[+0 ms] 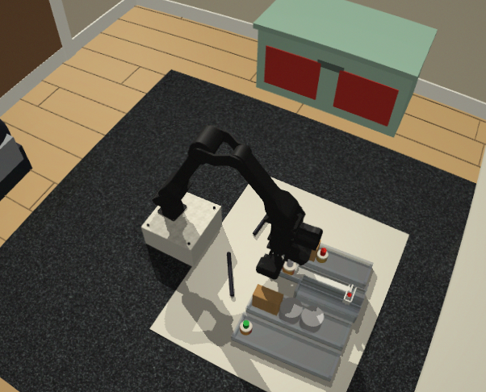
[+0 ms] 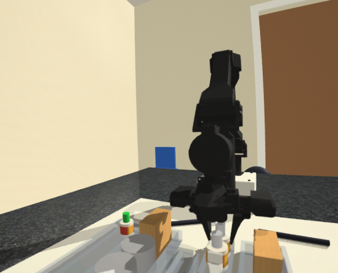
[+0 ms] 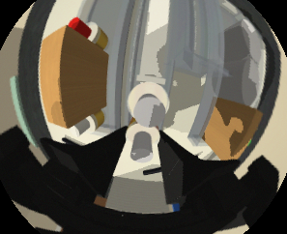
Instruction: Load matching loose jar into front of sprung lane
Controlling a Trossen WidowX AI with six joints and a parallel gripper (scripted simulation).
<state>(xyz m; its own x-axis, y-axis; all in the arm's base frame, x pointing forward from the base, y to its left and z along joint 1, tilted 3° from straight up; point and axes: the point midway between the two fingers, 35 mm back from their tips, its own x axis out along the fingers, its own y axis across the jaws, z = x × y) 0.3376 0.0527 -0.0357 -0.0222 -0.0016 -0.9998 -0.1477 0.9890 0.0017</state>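
Observation:
My gripper (image 2: 220,241) (image 3: 143,131) is shut on a white-topped jar with a grey cap (image 2: 220,227) (image 3: 142,145), upright at the front end of the sprung lane. Right behind it, in line, stands the matching old jar (image 2: 217,251) (image 3: 148,108), also upright; any small gap between them cannot be made out. The white pusher plate (image 2: 215,257) (image 3: 151,78) is at the old jar's back. The pusher's white strip (image 1: 323,280) runs back along the lane. The low front stop and the held jar's base are hidden by the fingers and jars.
A brown block (image 1: 267,299) (image 2: 155,232) (image 3: 233,128) and grey cylinders (image 1: 312,316) (image 2: 138,249) occupy one neighbouring lane. Another brown block (image 2: 267,249) (image 3: 74,77) stands on the other side, near a red-capped jar (image 1: 322,254) (image 3: 98,36). A green-capped jar (image 1: 245,327) (image 2: 126,227) stands in the outer lane.

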